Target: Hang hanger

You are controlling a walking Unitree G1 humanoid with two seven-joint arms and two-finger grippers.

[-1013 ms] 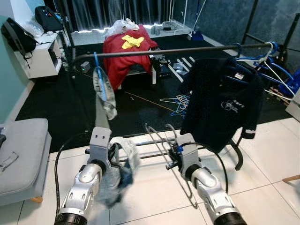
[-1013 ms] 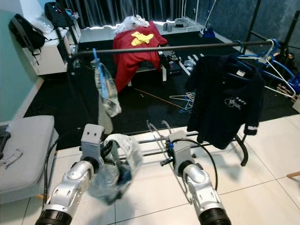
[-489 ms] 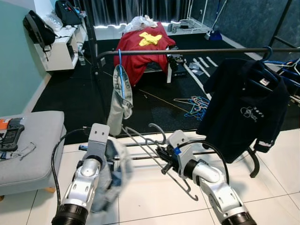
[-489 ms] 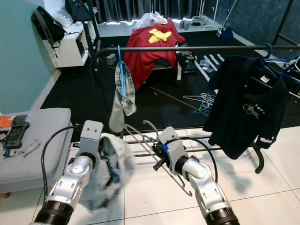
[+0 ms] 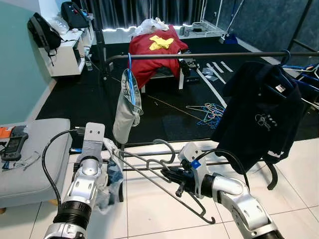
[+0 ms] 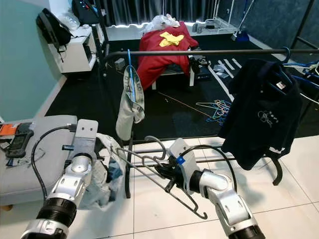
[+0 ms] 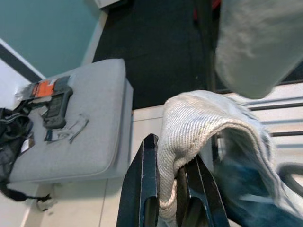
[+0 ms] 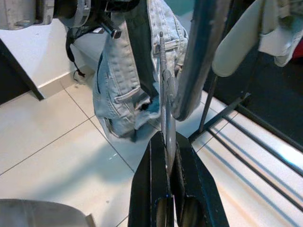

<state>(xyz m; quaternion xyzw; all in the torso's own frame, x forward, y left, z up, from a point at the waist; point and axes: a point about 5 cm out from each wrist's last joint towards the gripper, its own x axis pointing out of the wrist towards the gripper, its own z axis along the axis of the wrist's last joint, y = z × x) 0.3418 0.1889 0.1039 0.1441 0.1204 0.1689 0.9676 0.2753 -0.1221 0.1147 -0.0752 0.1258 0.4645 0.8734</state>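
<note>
Right wrist view: right pincer [image 8: 166,198] clamps hanger [image 8: 165,109]; left pincer [image 7: 171,189] grips jeans [image 7: 208,127].

My two arms are silver metal tubes with rounded joints and a black ribbed ring near each elbow. My left gripper [image 7: 171,196] and my right gripper [image 8: 165,189] each have two long black fingers. A flat grey bracket [image 5: 93,137] sits on my left wrist. A black cable [image 5: 50,154] loops beside it. A small blue tag [image 5: 195,164] marks my right wrist.
</note>
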